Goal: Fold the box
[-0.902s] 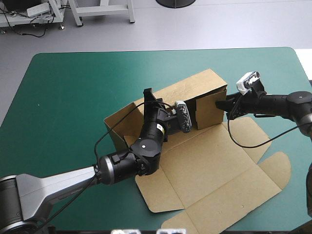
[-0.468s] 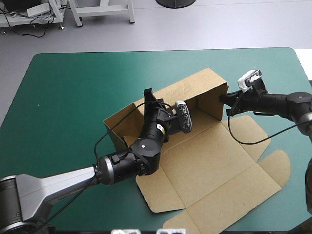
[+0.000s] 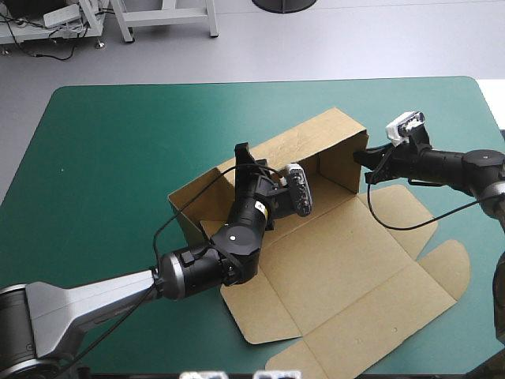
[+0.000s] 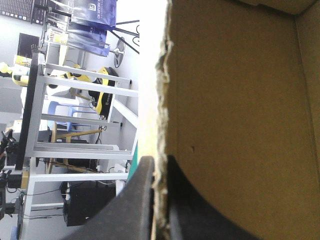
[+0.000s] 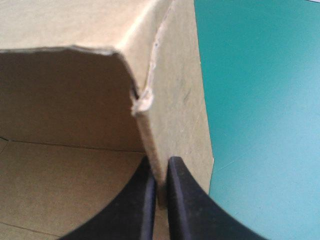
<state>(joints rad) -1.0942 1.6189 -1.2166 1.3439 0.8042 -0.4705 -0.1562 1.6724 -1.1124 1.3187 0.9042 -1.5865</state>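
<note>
The box [image 3: 339, 260] sat just right of the table's middle on the teal-green cover [image 3: 118, 158], half raised and half flat. Its long back wall [image 3: 304, 142] stood upright, running at a slant from the table's centre toward the far right. At the right-hand end a short end wall [image 3: 341, 167] stood up too, turned partly inward over the base. Nearer you, the flat panels [image 3: 371, 308] with their rounded flaps lay spread on the cover toward the near right corner.

Your left gripper [image 3: 243, 158] reached in from the near left, across the base and up to the back wall, a little left of that wall's middle. From the left wrist, the left gripper [image 4: 159, 167] was all but closed and pinching the board. One of its black fingers [image 4: 135, 200] lay on the outer face and the other on the inner, with the ragged top edge of the box [image 4: 240, 125] running on ahead between them. That was a firm nip on the wall, with no daylight either side.

Your right gripper [image 3: 361, 158] came in level from the right edge and met the end wall close to its corner with the back wall. In the right wrist view, the right gripper [image 5: 160, 164] had its two black fingers [image 5: 180, 200] pressed against either face of that upright board, squeezing it. The box [image 5: 65, 85] showed its shaded inside on one side of the grip. A creased, slightly torn corner stood just ahead of the tips, and bare teal-green cover [image 5: 260, 100] lay on the other side.
</note>
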